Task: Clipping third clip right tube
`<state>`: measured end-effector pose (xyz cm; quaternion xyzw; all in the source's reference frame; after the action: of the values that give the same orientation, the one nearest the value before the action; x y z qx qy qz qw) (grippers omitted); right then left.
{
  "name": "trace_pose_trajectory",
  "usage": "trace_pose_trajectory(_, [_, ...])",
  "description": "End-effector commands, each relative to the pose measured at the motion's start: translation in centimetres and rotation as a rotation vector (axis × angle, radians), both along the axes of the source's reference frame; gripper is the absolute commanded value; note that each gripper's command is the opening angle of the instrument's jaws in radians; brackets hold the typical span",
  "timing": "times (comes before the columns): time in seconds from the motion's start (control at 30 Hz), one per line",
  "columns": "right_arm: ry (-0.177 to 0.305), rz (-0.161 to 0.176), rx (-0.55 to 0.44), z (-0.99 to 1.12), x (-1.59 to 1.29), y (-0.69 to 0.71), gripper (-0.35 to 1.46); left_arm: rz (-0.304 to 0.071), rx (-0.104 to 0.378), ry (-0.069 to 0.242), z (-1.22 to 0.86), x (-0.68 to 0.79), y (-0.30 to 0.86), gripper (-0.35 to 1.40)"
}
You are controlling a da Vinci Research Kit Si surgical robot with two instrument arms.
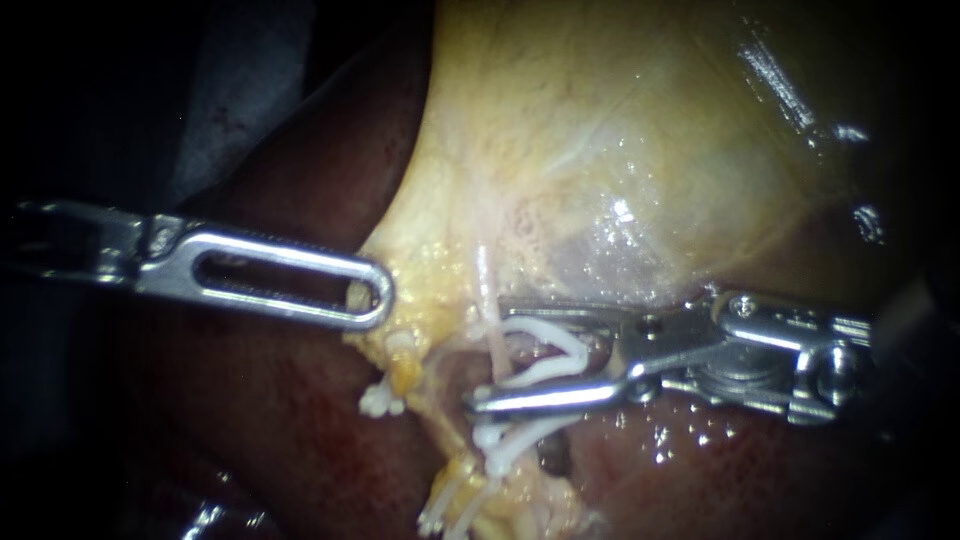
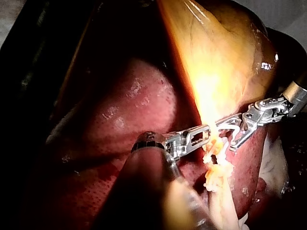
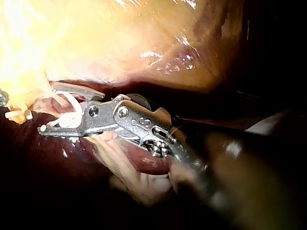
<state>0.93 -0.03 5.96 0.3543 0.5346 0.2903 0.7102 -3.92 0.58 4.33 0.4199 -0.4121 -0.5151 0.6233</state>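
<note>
Right instrument [image 1: 489,357], clip [image 1: 562,350] astride right tube [image 1: 484,288]; left instrument [image 1: 372,300] on gallbladder [image 1: 600,150]

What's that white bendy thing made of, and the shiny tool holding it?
White clip: probably plastic. It looks matte and opaque white, with no mirror glints. Right instrument: metal with a polished silver finish, shown by the bright reflections along its jaws and hinge.

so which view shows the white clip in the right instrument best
The endoscope view: the white clip shows clearly, open between the right instrument's jaws, with the pale tube at its mouth. The right wrist view shows it side-on, partly behind a jaw. The left wrist view shows it small, beside the glare.
</note>
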Motion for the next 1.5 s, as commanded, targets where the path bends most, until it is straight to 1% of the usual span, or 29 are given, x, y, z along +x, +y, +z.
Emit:
trace_pose_trajectory(0.03, [-0.001, 0.003, 0.013, 0.00, 0.00, -0.01, 0.52, -0.001, 0.000, 0.001, 0.00, 0.00, 0.00, -0.35])
trace_pose_trajectory(0.33, [-0.005, 0.011, 0.046, 0.01, 0.04, -0.03, 0.49, -0.001, -0.001, 0.001, 0.01, 0.00, 0.00, -0.35])
trace_pose_trajectory(0.53, [-0.006, 0.012, 0.051, 0.01, 0.07, -0.04, 0.49, -0.001, -0.001, 0.001, 0.01, 0.00, 0.00, -0.35])
trace_pose_trajectory(0.73, [-0.005, 0.008, 0.063, -0.02, 0.08, -0.07, 0.49, -0.001, -0.001, 0.002, 0.02, 0.00, 0.00, -0.35])
trace_pose_trajectory(0.8, [-0.002, 0.002, 0.064, -0.04, 0.08, -0.09, 0.49, -0.001, -0.001, 0.001, 0.02, 0.00, 0.00, -0.35])
trace_pose_trajectory(0.97, [0.013, -0.033, 0.073, -0.12, 0.08, -0.15, 0.49, -0.001, -0.001, 0.001, 0.02, 0.00, 0.00, -0.35])
trace_pose_trajectory(1.13, [0.026, -0.056, 0.080, -0.17, 0.09, -0.18, 0.39, -0.001, -0.001, 0.001, 0.02, 0.00, 0.00, -0.35])
trace_pose_trajectory(1.27, [0.028, -0.055, 0.080, -0.15, 0.10, -0.16, 0.39, -0.001, -0.001, 0.001, 0.02, 0.00, 0.00, -0.35])
trace_pose_trajectory(1.5, [0.026, -0.051, 0.080, -0.06, 0.14, -0.08, 0.37, -0.001, -0.001, 0.001, 0.02, 0.00, 0.00, -0.35])
